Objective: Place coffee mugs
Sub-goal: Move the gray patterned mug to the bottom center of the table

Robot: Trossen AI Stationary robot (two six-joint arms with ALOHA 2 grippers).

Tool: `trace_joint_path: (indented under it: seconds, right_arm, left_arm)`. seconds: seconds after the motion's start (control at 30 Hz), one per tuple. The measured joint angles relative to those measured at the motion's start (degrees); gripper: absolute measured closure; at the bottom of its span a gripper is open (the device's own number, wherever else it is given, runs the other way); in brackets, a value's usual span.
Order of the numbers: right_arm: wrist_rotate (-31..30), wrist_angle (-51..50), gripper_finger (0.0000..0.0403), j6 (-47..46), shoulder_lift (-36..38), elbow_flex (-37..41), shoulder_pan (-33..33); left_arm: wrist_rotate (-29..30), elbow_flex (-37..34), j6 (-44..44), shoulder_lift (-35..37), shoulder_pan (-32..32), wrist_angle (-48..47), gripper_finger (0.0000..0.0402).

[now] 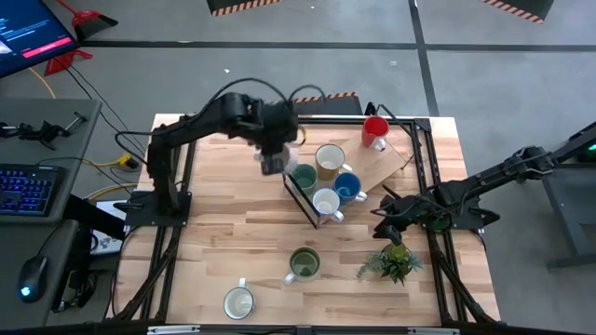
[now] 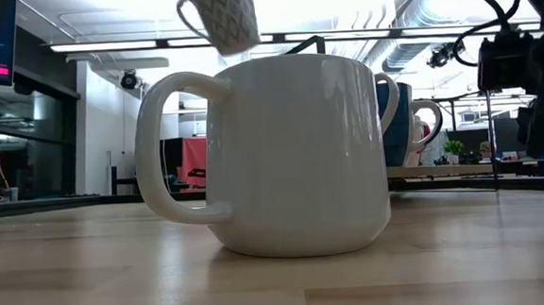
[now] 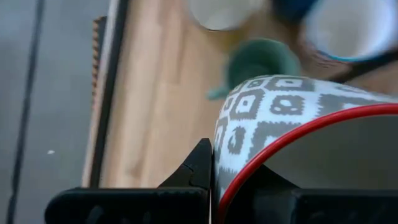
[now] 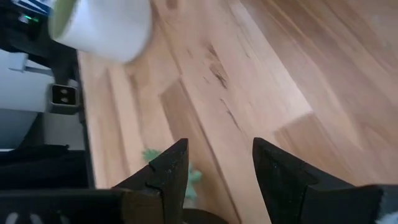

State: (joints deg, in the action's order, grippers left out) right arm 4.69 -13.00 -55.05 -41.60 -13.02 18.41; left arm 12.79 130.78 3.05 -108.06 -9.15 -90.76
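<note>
1. The left gripper [image 1: 272,160] hangs above the far-middle of the wooden table [image 1: 214,251], its fingers clenched on the rim of a white mug with a grey geometric pattern and a red-edged lip [image 3: 292,118], carried in the air just beside the wooden rack [image 1: 372,167].
2. In the left wrist view one finger [image 3: 199,168] presses the patterned outer wall while the other sits inside the lip, so the hold is a thin pinch on the rim.
3. Risk: such a hold could let the mug swing or slip, in my judgement.
4. Risk: the rack already carries a teal mug [image 1: 304,176], a cream-yellow mug [image 1: 329,160], a blue mug [image 1: 347,187] and a white mug [image 1: 326,202] packed close; lowering off-line could knock one.
5. The right gripper [image 4: 217,168] waits near the small green potted plant [image 1: 391,262], fingers released and empty.
</note>
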Motion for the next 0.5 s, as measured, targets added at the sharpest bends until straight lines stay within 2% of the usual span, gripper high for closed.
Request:
trace_joint_path:
  seconds: [0.23, 0.5]
  right_arm:
    - [0.02, -1.31, 0.0242, -0.28, 0.00, 0.00, 0.00]
    - [0.02, -0.71, 0.0242, -0.60, 0.00, 0.00, 0.00]
  left_arm:
    - [-2.51, -1.27, -7.53, 1.92, 9.84, 0.85, 0.0394]
    - [-2.04, -1.31, -16.33, -0.76, 20.98, 0.72, 0.0394]
